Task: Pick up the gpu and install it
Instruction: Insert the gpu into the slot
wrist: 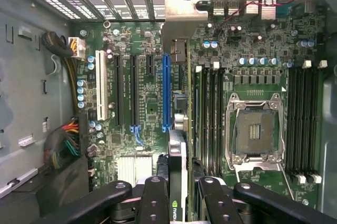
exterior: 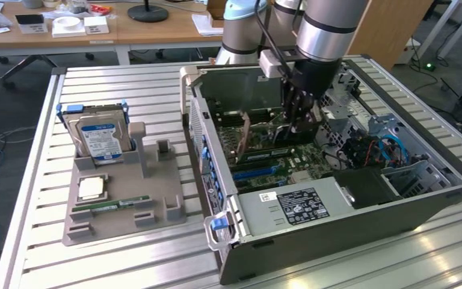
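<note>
Tool (wrist: 181,196) clamps the gpu (wrist: 177,155) edge-on above the motherboard (wrist: 147,103); I read its long axis parallel to the blue slot (wrist: 166,87), just beside it, bracket (wrist: 181,13) at the far end.

The gpu (wrist: 178,153) has a bright bare-metal bracket (wrist: 182,9), the fingers (wrist: 154,203) are matt black, the table (exterior: 135,84) ribbed metal.

The motherboard (wrist: 147,103) is green, with one blue slot (wrist: 166,92) and one white slot (wrist: 101,90). Over the motherboard, the gripper (wrist: 181,184) is black, and the gpu (wrist: 177,166) is black with a green logo and a silvery bracket (wrist: 181,13). Well apart from the motherboard, the hard drive (exterior: 103,141) has a blue-and-white label.
</note>
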Controlling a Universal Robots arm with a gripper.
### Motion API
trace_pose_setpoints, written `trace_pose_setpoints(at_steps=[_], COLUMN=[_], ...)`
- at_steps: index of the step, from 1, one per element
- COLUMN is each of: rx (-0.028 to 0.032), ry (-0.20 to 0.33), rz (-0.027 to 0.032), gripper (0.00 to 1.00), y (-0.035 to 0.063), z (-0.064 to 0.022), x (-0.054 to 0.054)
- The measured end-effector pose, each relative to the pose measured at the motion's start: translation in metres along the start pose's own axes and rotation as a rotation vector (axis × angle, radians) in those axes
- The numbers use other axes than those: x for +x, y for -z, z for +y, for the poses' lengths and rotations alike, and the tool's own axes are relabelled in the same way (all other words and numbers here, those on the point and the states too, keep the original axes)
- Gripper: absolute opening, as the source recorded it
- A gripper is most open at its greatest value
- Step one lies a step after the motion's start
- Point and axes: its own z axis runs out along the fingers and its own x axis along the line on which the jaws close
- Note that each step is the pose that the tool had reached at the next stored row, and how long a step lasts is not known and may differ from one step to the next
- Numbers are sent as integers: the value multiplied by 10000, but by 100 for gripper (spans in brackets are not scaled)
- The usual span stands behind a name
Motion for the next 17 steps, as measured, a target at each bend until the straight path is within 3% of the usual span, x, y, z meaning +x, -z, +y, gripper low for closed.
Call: trace_pose_setpoints(at_steps=[17], rx=[0], ry=[14], rz=[3], gripper=[27], y=[-113], z=[32], x=[2])
